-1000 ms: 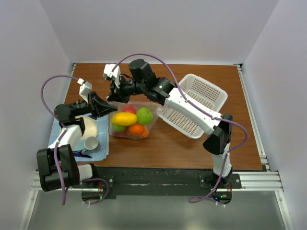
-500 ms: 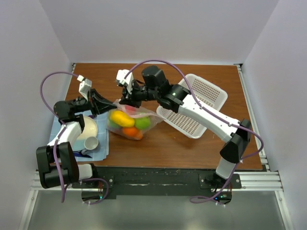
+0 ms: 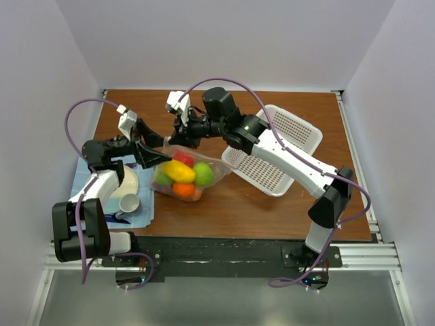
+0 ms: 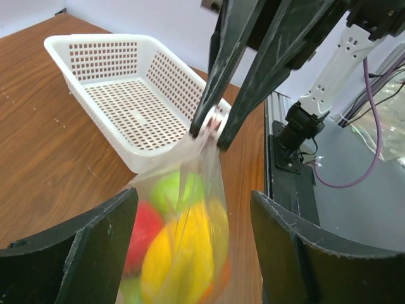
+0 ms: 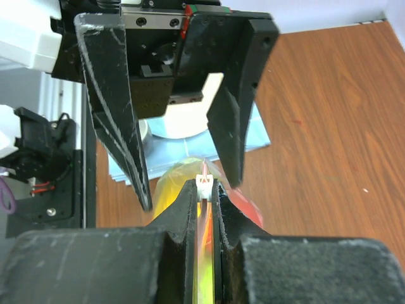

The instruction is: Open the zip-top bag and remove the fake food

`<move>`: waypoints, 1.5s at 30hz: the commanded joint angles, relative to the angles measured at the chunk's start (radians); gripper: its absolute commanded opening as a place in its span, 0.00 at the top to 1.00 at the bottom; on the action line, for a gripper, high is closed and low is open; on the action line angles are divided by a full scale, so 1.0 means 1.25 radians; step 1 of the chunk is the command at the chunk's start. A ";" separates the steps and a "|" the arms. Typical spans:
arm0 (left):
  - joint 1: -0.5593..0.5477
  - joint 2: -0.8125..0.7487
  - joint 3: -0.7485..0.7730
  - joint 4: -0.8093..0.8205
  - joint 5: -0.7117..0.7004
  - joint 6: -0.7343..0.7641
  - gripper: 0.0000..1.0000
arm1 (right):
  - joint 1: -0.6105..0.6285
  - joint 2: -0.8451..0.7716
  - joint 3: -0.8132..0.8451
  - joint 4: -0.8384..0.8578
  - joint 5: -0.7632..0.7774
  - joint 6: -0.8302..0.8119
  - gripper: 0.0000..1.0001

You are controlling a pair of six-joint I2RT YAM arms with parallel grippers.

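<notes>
The bag (image 3: pixel 192 178) hangs by its top edge, so its long side runs up and down. The top points up toward the back of the table (image 3: pixel 258 204), and the full end sags low. It is over the left middle of the table, between a blue cloth (image 3: pixel 145 209) and a white basket (image 3: pixel 285 136). I cannot tell if the bottom of the bag rests on the wood. The toy fruit (image 3: pixel 179 170) is inside the bag: a yellow piece, a green one, an orange one and a red one, all bunched at the low end. The right gripper (image 4: pixel 205 132) reaches in from the right with its two fingers pressed together on a little bit of the bag's top edge. The right wrist camera shows a small white piece of the bag's zip at their tips. The left gripper (image 3: pixel 156 149) comes in from the left side, just beside the bag. Its fingers (image 4: pixel 95 253) stand wide apart, one on each side of the bag's upper part, with a gap on both sides, and they hold nothing. On the blue cloth sit a pale plate (image 3: pixel 126 180) and a white cup (image 3: pixel 130 203), near the left arm.
</notes>
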 commanded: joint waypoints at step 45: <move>0.177 0.039 0.257 0.475 0.038 -0.035 1.00 | -0.105 -0.184 -0.237 0.017 0.134 -0.024 0.91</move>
